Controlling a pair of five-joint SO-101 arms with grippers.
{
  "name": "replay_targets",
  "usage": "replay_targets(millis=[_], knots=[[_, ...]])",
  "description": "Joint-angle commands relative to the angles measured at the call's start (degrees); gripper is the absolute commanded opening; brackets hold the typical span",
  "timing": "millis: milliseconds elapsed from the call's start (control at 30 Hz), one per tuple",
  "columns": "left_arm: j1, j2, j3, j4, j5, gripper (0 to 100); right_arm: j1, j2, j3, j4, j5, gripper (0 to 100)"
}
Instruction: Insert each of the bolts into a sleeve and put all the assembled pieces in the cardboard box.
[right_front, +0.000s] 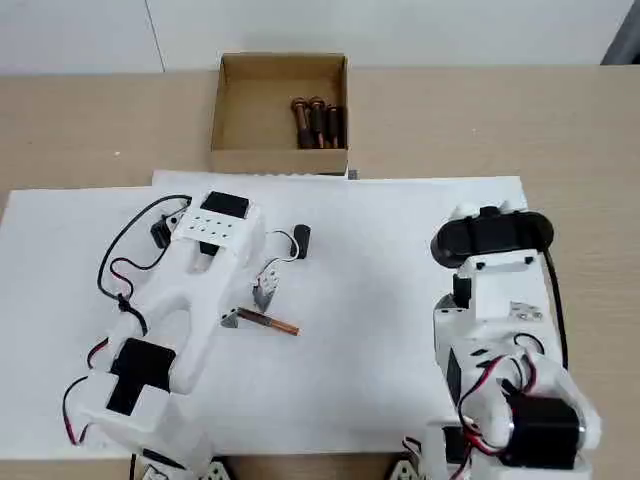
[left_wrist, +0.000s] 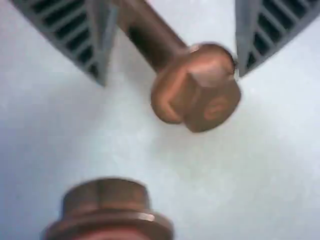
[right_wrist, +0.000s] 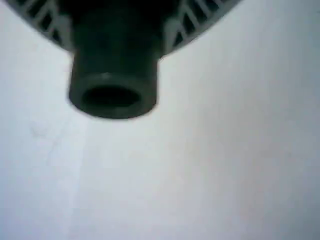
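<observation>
I saw left gripper (left_wrist: 170, 70) jaws apart, straddling bolt (left_wrist: 195, 92) on paper (left_wrist: 70, 140); right gripper (right_wrist: 115, 32) clamped black sleeve (right_wrist: 112, 85).

- Table (right_front: 90, 110): light wood-grain top that runs across the whole high view. It is bare along its far side and down its right edge.
- Paper (right_front: 380, 300): white, lying flat on the table and covering most of its near part. The far edge steps up partway along from the left; whether this is one sheet or two overlapping cannot be told.
- Wall (right_front: 400, 25): white, behind the table's far edge, with a thin slanted line near its left part.
- Dark grey shape (right_front: 625, 35): in the far right corner, cut off by the frame edge and not identifiable.
- Small grey bit (right_front: 351, 174): at the paper's far edge, too small to identify.
</observation>
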Motion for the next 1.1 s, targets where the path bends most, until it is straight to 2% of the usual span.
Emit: replay_targets(millis=[0,367,633,867,1067], knots=[[0.7,-0.3,-1.6,0.9,-0.3,24,0.0,-0.3,-0.3,-1.8,-0.4,0.4],[0.9,-0.2,-1.5,0.4,0.0,24,0.0,-0.3,-0.3,-2.2,-0.4,0.4],[3.9,-0.2,-1.5,0.5,-0.1,24,0.0,-0.3,-0.3,-2.2,-0.4,0.4],[1.9,0.3,-1.5,0.4,-0.1,24,0.0,-0.3,-0.3,-2.2,-0.4,0.4],[-0.3,7.6,-1.7,0.6,-0.1,21,0.0,-0.3,-0.3,-2.2,-0.4,0.4]])
